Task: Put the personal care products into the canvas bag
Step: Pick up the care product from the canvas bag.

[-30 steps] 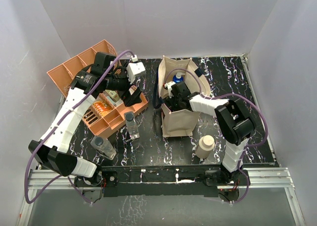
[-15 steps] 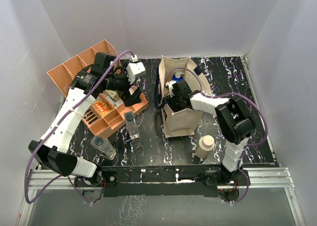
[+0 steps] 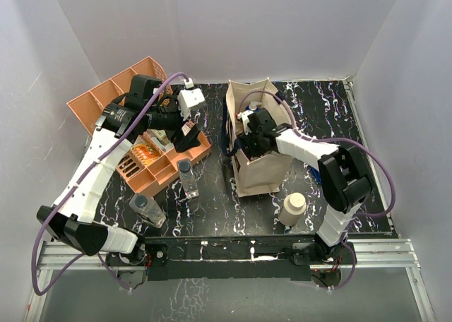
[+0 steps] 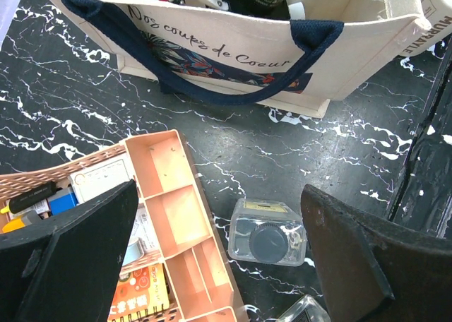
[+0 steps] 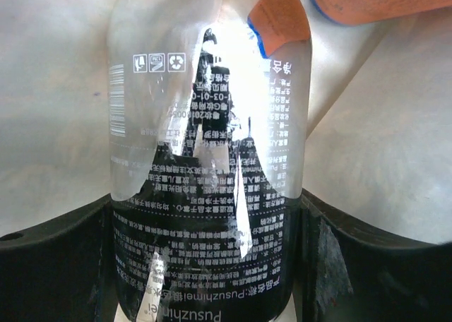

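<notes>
Over the last second the right gripper (image 3: 251, 131), clamped on a clear bottle (image 5: 208, 159), has begun to rise inside the canvas bag (image 3: 261, 175); a lift out looks near. The left gripper (image 4: 219, 244) is spread wide, empty.

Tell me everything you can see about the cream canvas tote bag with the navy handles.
The cream-beige canvas tote bag stands upright on the black marbled table, its mouth open upward. Dark navy webbing handles loop from its rim. One side carries the script Nos coups de Coeur above a floral print. The right gripper reaches into the mouth, shut on a clear printed bottle. A cream cylinder bottle stands just apart from its near side.
</notes>
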Action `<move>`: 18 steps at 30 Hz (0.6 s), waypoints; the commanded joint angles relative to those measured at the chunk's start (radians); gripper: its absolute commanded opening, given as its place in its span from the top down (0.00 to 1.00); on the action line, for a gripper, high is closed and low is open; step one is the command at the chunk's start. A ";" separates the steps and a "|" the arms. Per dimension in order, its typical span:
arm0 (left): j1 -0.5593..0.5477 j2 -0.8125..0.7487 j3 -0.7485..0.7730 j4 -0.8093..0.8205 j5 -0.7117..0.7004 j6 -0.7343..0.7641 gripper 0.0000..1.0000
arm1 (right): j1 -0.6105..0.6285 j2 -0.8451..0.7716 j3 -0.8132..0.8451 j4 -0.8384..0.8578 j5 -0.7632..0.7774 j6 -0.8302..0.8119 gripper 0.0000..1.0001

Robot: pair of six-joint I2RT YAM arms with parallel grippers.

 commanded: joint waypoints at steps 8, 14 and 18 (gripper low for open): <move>0.005 -0.038 0.005 -0.007 0.010 0.002 0.03 | -0.017 -0.146 0.156 0.057 0.004 -0.017 0.92; 0.005 -0.040 0.006 -0.008 0.007 0.002 0.03 | -0.024 -0.176 0.189 0.035 0.004 -0.025 0.92; 0.005 -0.040 0.005 -0.008 0.004 0.002 0.03 | -0.030 -0.197 0.215 0.019 0.003 -0.032 0.92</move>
